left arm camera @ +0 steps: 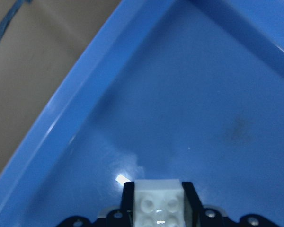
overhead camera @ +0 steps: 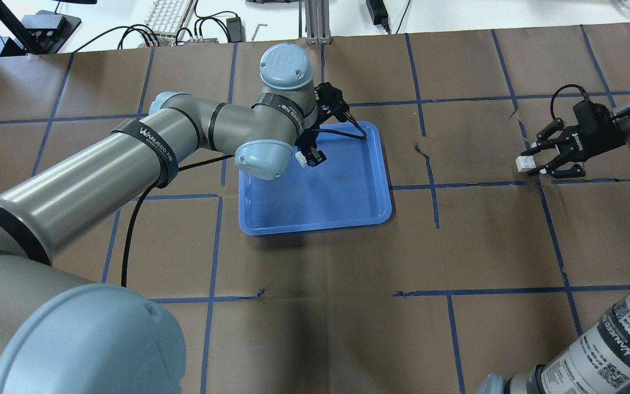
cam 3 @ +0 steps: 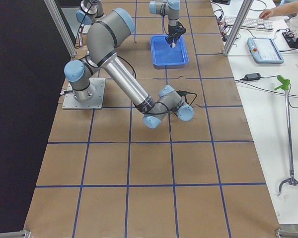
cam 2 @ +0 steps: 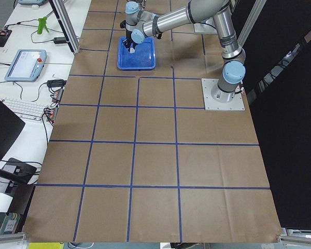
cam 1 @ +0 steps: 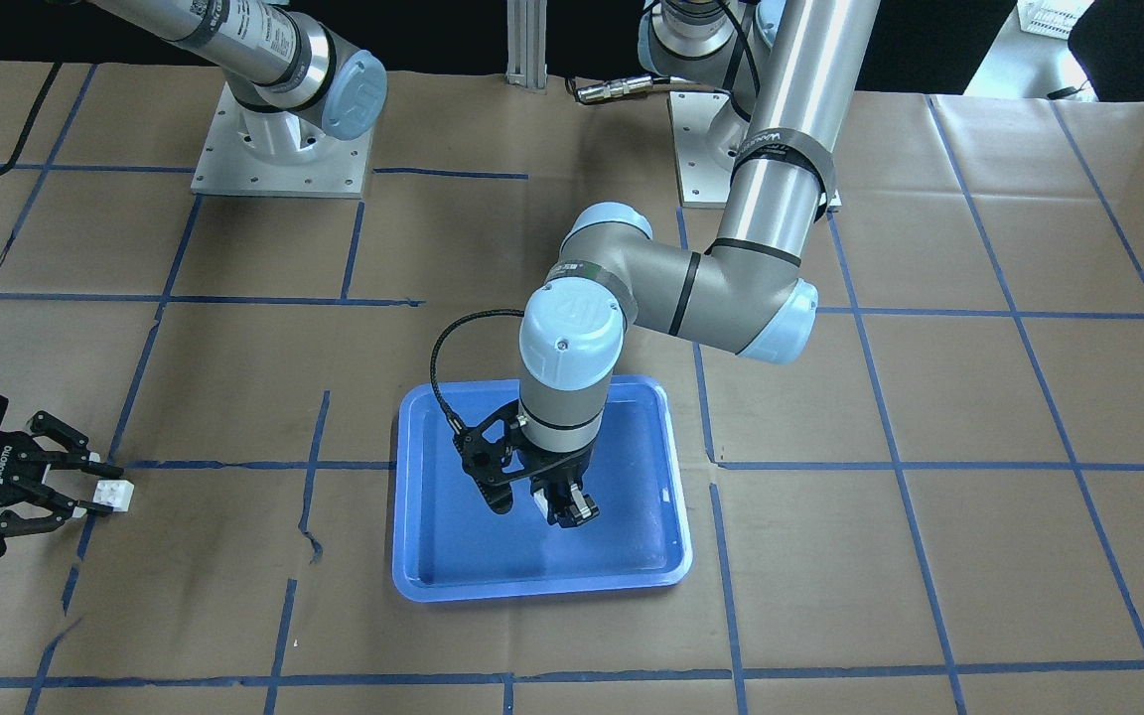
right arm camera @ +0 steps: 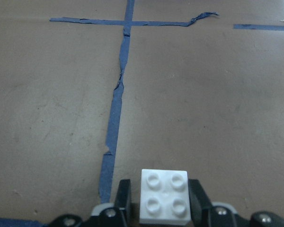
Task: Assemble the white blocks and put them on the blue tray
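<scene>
The blue tray (cam 1: 453, 556) lies mid-table, also in the overhead view (overhead camera: 342, 202). My left gripper (cam 1: 562, 508) hangs over the tray's inside, shut on a white block (overhead camera: 302, 159); the left wrist view shows that block (left arm camera: 158, 203) between the fingers above the tray floor (left arm camera: 189, 109). My right gripper (overhead camera: 531, 164) is far off to the side over the paper, closing on the other white block (overhead camera: 524, 163), which also shows in the front view (cam 1: 113, 494) and the right wrist view (right arm camera: 164, 196), studs up.
Brown paper with blue tape grid lines covers the table (overhead camera: 348, 306). The tape is torn near the right gripper (right arm camera: 114, 118). Both arm bases (cam 1: 284, 149) stand at the robot's side. A keyboard and cables (overhead camera: 170, 16) lie beyond the far edge.
</scene>
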`<state>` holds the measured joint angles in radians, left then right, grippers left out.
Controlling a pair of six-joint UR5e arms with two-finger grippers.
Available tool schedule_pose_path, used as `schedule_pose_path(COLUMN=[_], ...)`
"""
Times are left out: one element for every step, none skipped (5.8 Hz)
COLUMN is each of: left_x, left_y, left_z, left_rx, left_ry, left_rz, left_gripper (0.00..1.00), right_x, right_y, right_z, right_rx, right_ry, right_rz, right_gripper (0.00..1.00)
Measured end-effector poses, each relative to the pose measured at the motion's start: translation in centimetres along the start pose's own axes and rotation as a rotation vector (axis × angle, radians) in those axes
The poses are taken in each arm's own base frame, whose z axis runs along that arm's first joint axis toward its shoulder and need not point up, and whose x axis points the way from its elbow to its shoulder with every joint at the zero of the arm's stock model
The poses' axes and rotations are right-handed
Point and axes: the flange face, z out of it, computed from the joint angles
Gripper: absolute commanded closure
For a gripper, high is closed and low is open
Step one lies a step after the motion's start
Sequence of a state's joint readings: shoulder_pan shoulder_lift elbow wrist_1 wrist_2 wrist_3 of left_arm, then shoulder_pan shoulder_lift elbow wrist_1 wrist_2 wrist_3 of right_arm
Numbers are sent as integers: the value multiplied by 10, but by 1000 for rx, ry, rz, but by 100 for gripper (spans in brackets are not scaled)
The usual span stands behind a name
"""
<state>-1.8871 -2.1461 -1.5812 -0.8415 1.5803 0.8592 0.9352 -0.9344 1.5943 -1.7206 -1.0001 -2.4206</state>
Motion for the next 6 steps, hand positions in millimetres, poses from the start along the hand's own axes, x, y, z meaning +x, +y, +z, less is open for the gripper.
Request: schedule_pose_path(left_x=[3,8,17,23,27,29], left_y=[3,8,15,20,23,24], left_z=[2,10,20,29,35,37], left_rx=[6,-4,-17,-24,-27,-27], left_ry=[-10,3,28,49,62,68], left_rz=[169,274,316,328,331,333], left_gripper=[97,97,97,95,5,1], right_x=[1,2,3,5,7,9], right_y=[-1,-5,-16,-32,-47,-64], right_z=[-2,-6,-17,-28,-33,-32], right_rx=[-1,-8,-26,-36,-31,-28], right_ry=[3,10,23,40,55,59], right_rz=[-2,-7,-18,-29,-39,-46], right_gripper=[62,62,62,62,62,62])
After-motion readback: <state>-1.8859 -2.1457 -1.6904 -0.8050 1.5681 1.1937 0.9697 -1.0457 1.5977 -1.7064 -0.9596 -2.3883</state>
